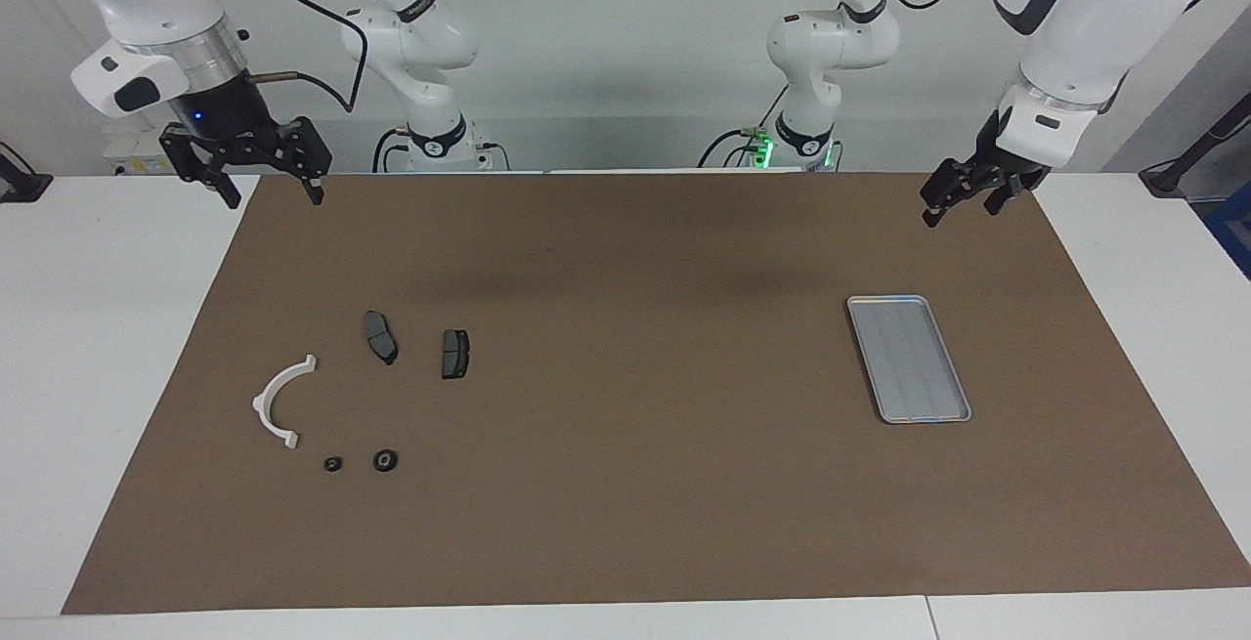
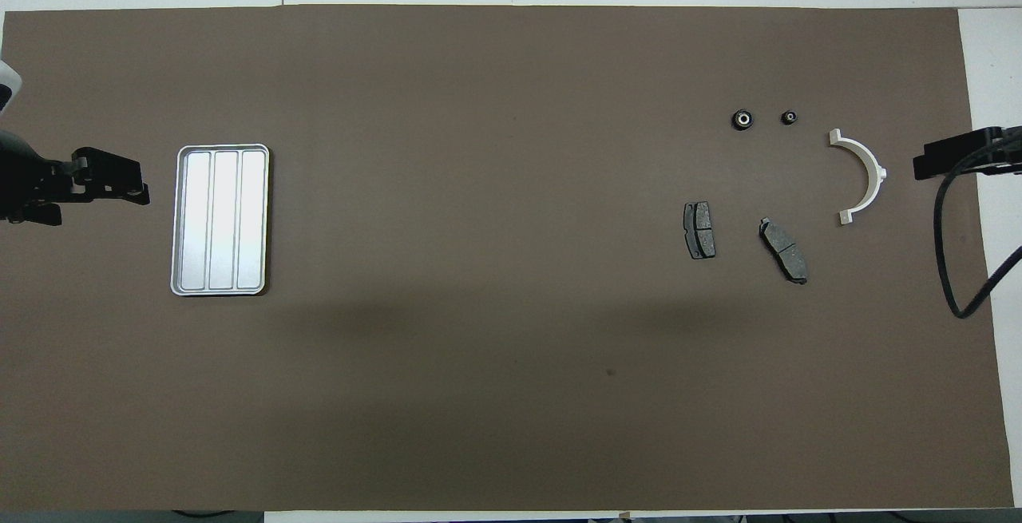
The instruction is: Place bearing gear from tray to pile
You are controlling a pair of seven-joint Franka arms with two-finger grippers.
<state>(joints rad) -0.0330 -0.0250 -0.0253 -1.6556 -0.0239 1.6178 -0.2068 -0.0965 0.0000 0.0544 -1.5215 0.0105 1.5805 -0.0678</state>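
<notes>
The right gripper (image 1: 259, 186) is up in the air over the corner of the brown mat (image 1: 625, 230) at the right arm's end of the table, with its two fingers (image 1: 315, 192) spread wide apart and nothing between them. In the overhead view only its dark tip (image 2: 958, 162) pokes in at the mat's edge, just beside the white half-ring bracket (image 2: 862, 176).

Out from that gripper, down on the mat, sits the pile: the bracket (image 1: 279, 404), open side facing the middle of the table, and the two dark grey brake pads (image 1: 381, 336) (image 1: 455, 353) lying side by side but apart from each other, closer to the middle of the table than the bracket. Past the bracket, on the side away from the gripper, are two little black round parts, the bigger one (image 1: 385, 461) and the smaller one (image 1: 333, 464), near each other but not touching. These look like the bearing gears, and they're down by the pile, not on the tray.

The left gripper (image 1: 963, 198) hangs over the mat's edge at the left arm's end, and its fingers are spread wide apart too. The silver tray (image 1: 908, 359) lies flat on the mat well below it, ribs running lengthwise, with nothing on it (image 2: 219, 219).
</notes>
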